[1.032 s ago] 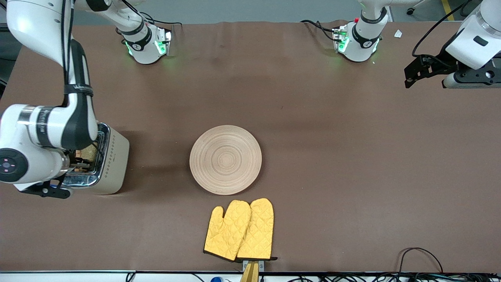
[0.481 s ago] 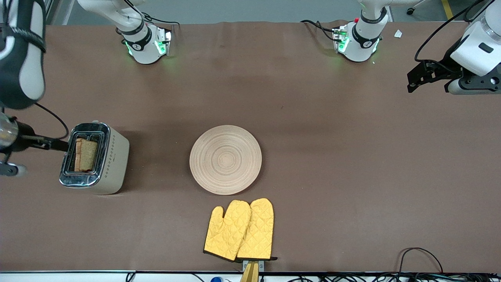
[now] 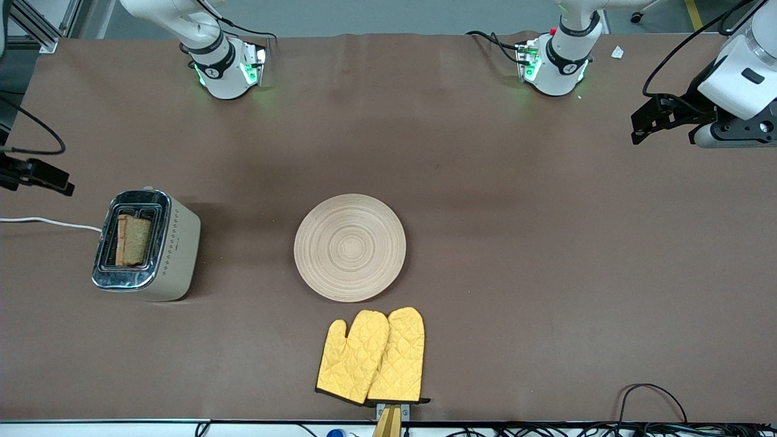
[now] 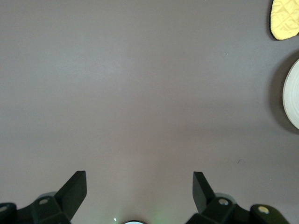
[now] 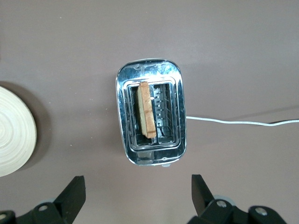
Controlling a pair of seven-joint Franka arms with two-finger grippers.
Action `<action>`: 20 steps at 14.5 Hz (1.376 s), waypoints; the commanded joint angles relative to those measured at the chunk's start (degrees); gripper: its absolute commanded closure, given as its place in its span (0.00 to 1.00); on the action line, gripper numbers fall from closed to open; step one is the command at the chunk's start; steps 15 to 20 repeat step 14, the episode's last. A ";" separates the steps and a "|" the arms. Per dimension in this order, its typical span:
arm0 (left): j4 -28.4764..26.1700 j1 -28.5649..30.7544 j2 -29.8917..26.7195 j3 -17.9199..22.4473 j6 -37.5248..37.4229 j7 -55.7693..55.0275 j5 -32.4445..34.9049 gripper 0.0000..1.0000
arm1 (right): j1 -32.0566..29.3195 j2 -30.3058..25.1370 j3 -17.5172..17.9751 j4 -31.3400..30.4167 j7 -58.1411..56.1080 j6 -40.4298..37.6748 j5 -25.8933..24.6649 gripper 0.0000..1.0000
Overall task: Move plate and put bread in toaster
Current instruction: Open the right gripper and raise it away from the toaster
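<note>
The cream toaster (image 3: 173,249) stands toward the right arm's end of the table. The bread (image 3: 133,240) stands upright in one slot and sticks out of the chrome top. The right wrist view shows the toaster (image 5: 151,140) and the bread (image 5: 146,112) from above. The empty plate (image 3: 349,247) lies mid-table; its rim shows in both wrist views (image 5: 14,133) (image 4: 293,100). My right gripper (image 5: 138,185) is open and empty, up beside the toaster; it shows at the front view's edge (image 3: 42,176). My left gripper (image 4: 139,179) is open and empty over bare table at the left arm's end (image 3: 652,118), waiting.
A pair of yellow oven mitts (image 3: 371,357) lies nearer the front camera than the plate; one tip shows in the left wrist view (image 4: 286,18). The toaster's white cord (image 3: 48,223) runs off the right arm's end of the table. Cables lie along the front edge.
My right arm has risen and drawn back from over the toaster toward the table's end, leaving the bread in the slot. The left arm has barely moved.
</note>
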 commanded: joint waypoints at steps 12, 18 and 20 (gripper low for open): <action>1.37 0.01 0.92 0.31 -0.41 -0.27 0.12 0.00 | -0.38 -5.09 0.17 -0.87 0.08 -1.12 0.59 0.00; 1.28 0.01 0.83 0.31 -0.41 -0.18 0.12 0.00 | -0.29 -5.09 0.17 -0.87 0.08 -1.12 0.58 0.00; 1.28 0.01 0.83 0.31 -0.41 -0.18 0.12 0.00 | -0.29 -5.09 0.17 -0.87 0.08 -1.12 0.58 0.00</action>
